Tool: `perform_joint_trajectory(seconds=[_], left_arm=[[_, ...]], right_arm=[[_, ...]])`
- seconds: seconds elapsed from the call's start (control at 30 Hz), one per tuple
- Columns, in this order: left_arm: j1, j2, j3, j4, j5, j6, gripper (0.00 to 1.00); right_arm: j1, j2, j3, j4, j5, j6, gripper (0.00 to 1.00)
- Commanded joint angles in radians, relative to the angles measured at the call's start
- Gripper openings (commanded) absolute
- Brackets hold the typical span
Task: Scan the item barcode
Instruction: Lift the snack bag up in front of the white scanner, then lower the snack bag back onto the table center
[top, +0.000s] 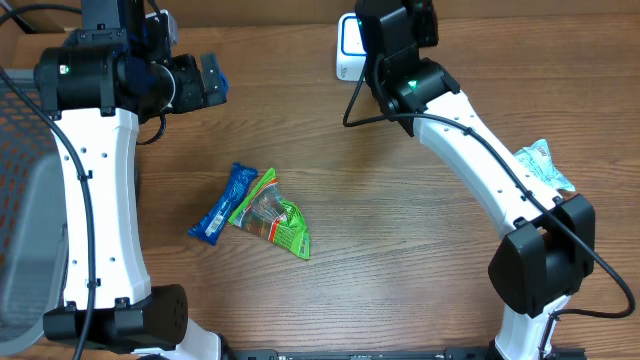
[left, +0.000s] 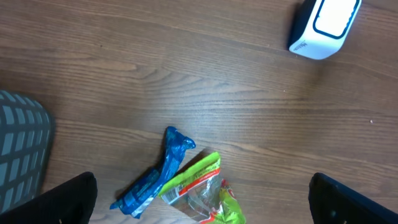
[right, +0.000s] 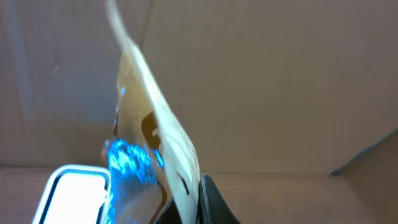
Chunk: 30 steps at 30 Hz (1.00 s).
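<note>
My right gripper (right: 191, 204) is shut on the item, a flat tan and white packet (right: 149, 121) standing on edge. It is held just beside the white scanner (right: 69, 194), and blue light glints on its lower face. From overhead the scanner (top: 347, 45) shows at the back of the table, with the right wrist over it hiding the packet. My left gripper (left: 202, 205) hangs open above the table, its dark fingers (left: 65, 199) far apart with nothing between them. The scanner (left: 323, 25) lies far to the right of it.
A blue packet (top: 222, 203) and a green packet (top: 272, 215) lie touching at mid table, below the left gripper (top: 205, 82). Another pale packet (top: 540, 165) lies at the right edge. A grey mesh basket (top: 20, 200) stands at the left, and a cardboard wall rises behind the scanner.
</note>
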Motion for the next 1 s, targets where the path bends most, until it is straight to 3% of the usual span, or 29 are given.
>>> perform_joint_trajectory(seconds=[0.0,0.57,0.83,0.97], left_arm=[[0.000,0.002,0.014,0.001,0.003,-0.006,1.00],[0.000,0.002,0.014,0.001,0.003,-0.006,1.00],[0.000,0.002,0.014,0.001,0.003,-0.006,1.00],[0.000,0.002,0.014,0.001,0.003,-0.006,1.00]], right_arm=[[-0.006,-0.007,0.024,0.123,0.053,-0.177,0.04],[-0.036,0.032,0.023,0.021,0.079,-0.195,0.04],[-0.034,0.032,0.023,-0.479,-0.098,0.106,0.04],[-0.035,0.030,0.023,-0.620,-0.238,0.171,0.04]])
